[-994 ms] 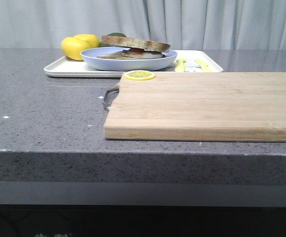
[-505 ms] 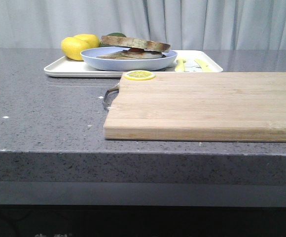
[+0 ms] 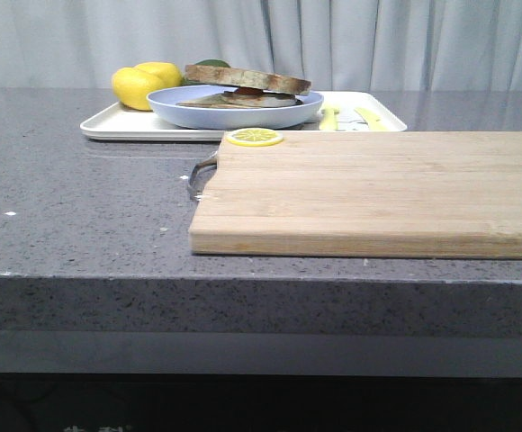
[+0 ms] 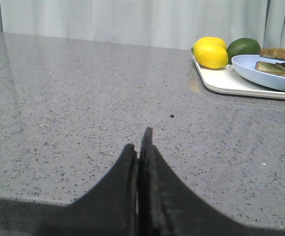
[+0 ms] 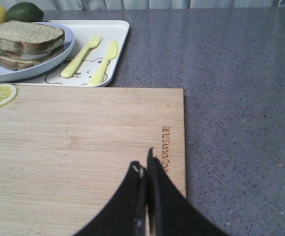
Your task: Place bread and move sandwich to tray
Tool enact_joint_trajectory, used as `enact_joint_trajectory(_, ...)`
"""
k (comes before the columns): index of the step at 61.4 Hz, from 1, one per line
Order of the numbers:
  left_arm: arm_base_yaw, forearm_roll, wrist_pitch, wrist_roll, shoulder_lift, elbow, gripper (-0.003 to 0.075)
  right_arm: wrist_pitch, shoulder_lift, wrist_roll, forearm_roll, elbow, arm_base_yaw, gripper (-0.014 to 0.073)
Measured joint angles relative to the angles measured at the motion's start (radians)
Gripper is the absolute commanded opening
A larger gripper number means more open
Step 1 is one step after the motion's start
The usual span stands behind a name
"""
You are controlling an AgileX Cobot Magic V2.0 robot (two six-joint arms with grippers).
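Both grippers are pressed shut on nothing: the left gripper (image 4: pixel 141 147) over bare counter (image 4: pixel 83 108); the right gripper (image 5: pixel 145 169) above the cutting board (image 5: pixel 83 147); well beyond both, the sandwich (image 3: pixel 243 88) sits on its plate (image 3: pixel 234 112) in the tray (image 3: pixel 126 126).

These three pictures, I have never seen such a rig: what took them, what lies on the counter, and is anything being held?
A robot with two arms took them. One camera faces forward over the grey speckled counter; one sits on each wrist. The black wedges low in the wrist views are the left gripper and right gripper, both shut and holding nothing. The right one hangs over the pale wooden cutting board, which carries a yellow lemon slice. Behind it the shallow white tray holds the round pale-blue plate with the brown-crusted toast sandwich, two yellow lemons, a dark green fruit, and a yellow fork and knife.
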Motion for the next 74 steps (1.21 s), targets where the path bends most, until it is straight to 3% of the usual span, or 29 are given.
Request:
enact_joint_trajectory(28, 0.0, 0.0, 0.0, 0.0, 0.0, 0.0, -0.002, -0.007, 0.0, 0.0, 0.0, 0.004, 0.0, -0.0061)
enact_joint_trajectory(42, 0.0, 0.0, -0.002, 0.0, 0.0, 0.0, -0.002, -0.212, -0.038, 0.0, -0.017, 0.126, 0.0, -0.0061)
enact_joint_trajectory(54, 0.0, 0.0, -0.002, 0.0, 0.0, 0.0, -0.002, -0.283, -0.212, 0.0, -0.032, 0.307, 0.0, -0.0061)
enact_joint_trajectory(74, 0.0, 0.0, -0.002, 0.0, 0.0, 0.0, -0.002, -0.199, -0.517, 0.0, -0.032, 0.506, 0.0, -0.0061)
